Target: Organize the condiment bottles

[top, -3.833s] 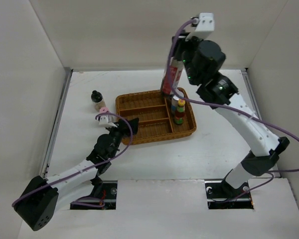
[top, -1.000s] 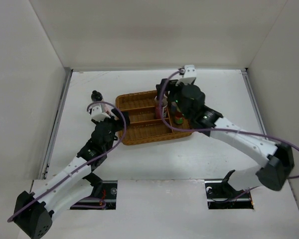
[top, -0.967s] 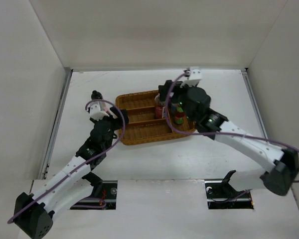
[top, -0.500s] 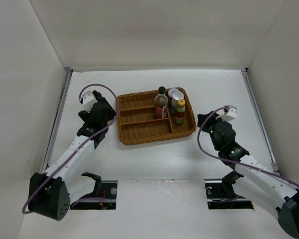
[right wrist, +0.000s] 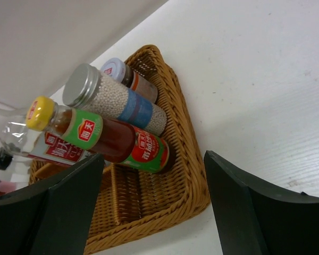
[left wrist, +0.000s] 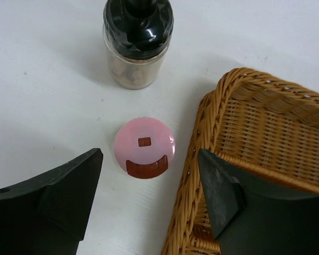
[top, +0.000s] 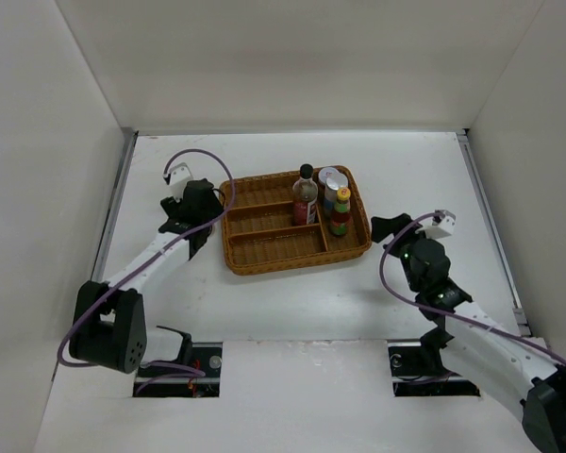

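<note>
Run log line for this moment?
left fingers open over tiny pink-capped jar | right fingers open | black-capped tan jar outside brown wicker tray

Tray: golden-brown woven wicker.
Small jar, centre: pink cap, dark red marks.
Stubby jar, top: black cap, tan contents.
Bottle, left: yellow cap, green and red label.
Lidded jar: silver lid, white beads, blue band.
Tall bottle: black cap, dark red.
Table: white.

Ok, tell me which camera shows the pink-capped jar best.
Left wrist: the pink-capped jar sits centred, seen from above, beside the wicker tray. In the top view the left gripper covers it; the right wrist view gives no clear sight.
</note>
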You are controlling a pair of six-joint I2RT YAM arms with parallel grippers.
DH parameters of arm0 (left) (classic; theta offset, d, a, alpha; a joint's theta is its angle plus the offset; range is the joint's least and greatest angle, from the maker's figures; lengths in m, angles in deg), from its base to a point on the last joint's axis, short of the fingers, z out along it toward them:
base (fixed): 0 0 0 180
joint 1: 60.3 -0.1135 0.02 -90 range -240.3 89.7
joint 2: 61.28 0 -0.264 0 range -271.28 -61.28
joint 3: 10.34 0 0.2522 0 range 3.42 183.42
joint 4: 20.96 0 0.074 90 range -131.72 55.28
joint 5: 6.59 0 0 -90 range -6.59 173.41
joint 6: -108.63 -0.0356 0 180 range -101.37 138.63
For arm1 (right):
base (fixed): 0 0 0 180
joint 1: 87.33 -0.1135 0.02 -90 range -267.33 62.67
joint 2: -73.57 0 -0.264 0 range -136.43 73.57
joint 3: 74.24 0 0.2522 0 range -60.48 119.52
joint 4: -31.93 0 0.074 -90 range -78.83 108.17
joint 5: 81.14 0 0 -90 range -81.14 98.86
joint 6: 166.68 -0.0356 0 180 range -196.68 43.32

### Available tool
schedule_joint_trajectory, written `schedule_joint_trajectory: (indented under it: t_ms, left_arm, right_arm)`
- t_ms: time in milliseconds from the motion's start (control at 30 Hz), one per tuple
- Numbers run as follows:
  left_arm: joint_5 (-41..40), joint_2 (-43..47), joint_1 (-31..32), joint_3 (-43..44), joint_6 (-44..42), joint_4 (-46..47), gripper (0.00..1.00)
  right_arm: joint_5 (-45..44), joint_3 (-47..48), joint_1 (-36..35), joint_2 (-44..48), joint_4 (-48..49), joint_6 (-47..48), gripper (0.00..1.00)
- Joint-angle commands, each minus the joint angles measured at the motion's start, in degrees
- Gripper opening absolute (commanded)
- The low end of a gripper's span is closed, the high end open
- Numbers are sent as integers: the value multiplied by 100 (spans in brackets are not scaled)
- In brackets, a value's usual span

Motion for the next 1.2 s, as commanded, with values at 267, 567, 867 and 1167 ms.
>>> schedule_joint_trajectory:
  t_ms: [267, 567, 867, 1167]
  left_arm:
    - [-76, -294, -134, 282, -267, 480, 36]
    - [-394, 1140, 937, 764, -531, -145, 32]
    - [-59, -274, 2124, 1740, -443, 426, 31]
    - [46, -1075, 2520, 1908, -399, 436, 31]
  right_arm:
    - [107, -89, -26, 349, 520, -111, 84]
    - [-68, -186, -17, 226, 669, -146, 84]
    - [-192, -256, 18, 208, 679, -102, 84]
    - [-192, -274, 18, 226, 661, -84, 85]
